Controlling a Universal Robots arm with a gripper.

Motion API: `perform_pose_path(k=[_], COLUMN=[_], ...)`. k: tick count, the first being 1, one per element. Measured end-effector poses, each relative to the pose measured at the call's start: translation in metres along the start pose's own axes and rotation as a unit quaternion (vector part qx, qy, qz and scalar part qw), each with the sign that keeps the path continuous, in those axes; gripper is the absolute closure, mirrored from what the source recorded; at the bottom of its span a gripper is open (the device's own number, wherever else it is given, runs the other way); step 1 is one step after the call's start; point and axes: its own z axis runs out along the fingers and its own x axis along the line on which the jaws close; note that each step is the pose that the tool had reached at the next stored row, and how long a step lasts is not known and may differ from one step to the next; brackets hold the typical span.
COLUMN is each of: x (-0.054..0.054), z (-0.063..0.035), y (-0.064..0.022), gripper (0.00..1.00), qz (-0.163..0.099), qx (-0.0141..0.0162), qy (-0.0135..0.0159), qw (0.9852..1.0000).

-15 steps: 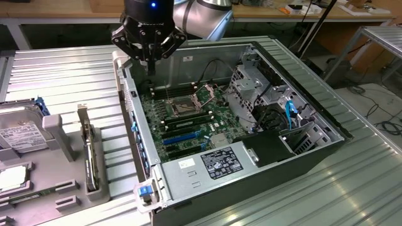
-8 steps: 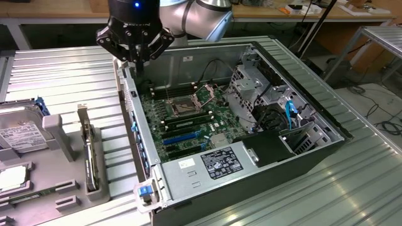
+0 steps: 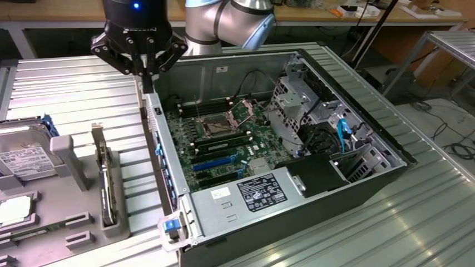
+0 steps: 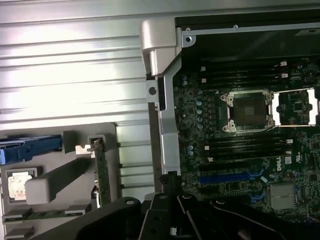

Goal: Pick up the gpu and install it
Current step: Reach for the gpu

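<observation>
While the fingers (image 3: 148,75) hang shut and empty over the case wall (image 3: 156,128), lowering here could strike it — missing the gpu (image 3: 108,183).

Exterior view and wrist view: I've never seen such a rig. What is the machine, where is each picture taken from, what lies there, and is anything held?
The machine is one robot arm ending in a gripper, the black claw pointing down. The exterior view comes from a camera off the arm, looking down on the ribbed metal table. The wrist view comes from a camera on the arm's wrist. On the table lies an open computer case with its green motherboard exposed. At the exterior view's left, a grey holder keeps the gpu standing on edge, with a hard drive further left. The gripper is shut and holds nothing; it hangs near the case wall closest to the holder. The gpu is not yet picked up.
</observation>
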Motion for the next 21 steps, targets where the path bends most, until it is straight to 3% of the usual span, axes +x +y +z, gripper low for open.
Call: perform_pose_path(k=[21], x=[0.074], z=[-0.0015], y=[-0.0061], gripper=[0.89], qz=[0.0], qx=[0.0], qy=[0.0], qw=[1.0])
